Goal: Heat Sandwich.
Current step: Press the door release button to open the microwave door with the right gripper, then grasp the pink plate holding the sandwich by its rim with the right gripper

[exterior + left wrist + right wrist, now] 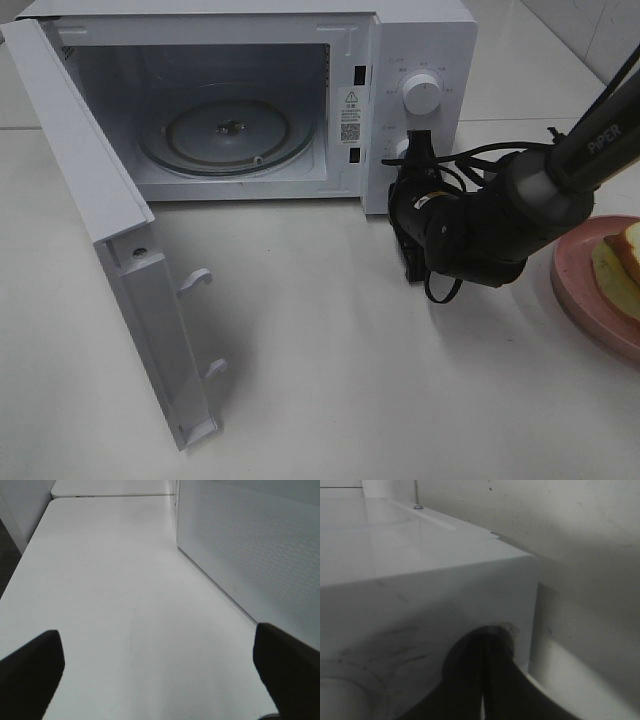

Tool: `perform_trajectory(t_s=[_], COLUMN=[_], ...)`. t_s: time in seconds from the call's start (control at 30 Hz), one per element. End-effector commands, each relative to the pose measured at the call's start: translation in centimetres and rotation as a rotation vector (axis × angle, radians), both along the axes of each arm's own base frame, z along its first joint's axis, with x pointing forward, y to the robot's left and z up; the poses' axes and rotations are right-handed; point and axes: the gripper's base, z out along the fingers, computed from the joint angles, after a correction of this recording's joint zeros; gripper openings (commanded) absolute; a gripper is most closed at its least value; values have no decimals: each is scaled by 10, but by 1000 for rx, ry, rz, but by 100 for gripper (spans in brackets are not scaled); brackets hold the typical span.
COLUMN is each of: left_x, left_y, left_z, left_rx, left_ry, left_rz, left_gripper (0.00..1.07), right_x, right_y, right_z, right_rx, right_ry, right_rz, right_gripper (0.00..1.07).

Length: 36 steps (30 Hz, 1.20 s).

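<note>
The left fingers (30,672) stand wide apart and empty above the bench (125,605). The sandwich (622,262) lies on the pink plate (575,290), right of the right fingers (462,687). These are pressed together, holding nothing, at the control panel (425,50) of the microwave (250,15), whose door (70,130) hangs open.

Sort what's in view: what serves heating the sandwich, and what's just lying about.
Job: microwave, its open door, glass turntable, sandwich, pink plate, right gripper, shut, at the microwave; left gripper, open.
Lying about: only the white table.
</note>
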Motion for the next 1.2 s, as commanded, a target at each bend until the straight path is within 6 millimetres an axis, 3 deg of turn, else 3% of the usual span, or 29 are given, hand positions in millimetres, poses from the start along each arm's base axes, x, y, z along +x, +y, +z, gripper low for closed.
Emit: perform_trajectory(t_s=[0.03, 0.67, 1.0, 1.2], left_x=[-4, -4, -4, -4], left_y=[0, 0, 0, 0], left_z=[0, 0, 0, 0], left_rx=[-5, -5, -5, -5], left_ry=[-30, -30, -30, -30], left_rz=[4, 4, 4, 4], left_gripper=[98, 98, 98, 98], right_x=[35, -35, -58, -81], right_y=[1, 6, -6, -11], right_z=[67, 8, 39, 58], right_rx=[16, -18, -64, -140], right_ry=[-460, 94, 79, 173], right_rz=[-18, 137, 191, 318], right_gripper=[0, 0, 1, 1])
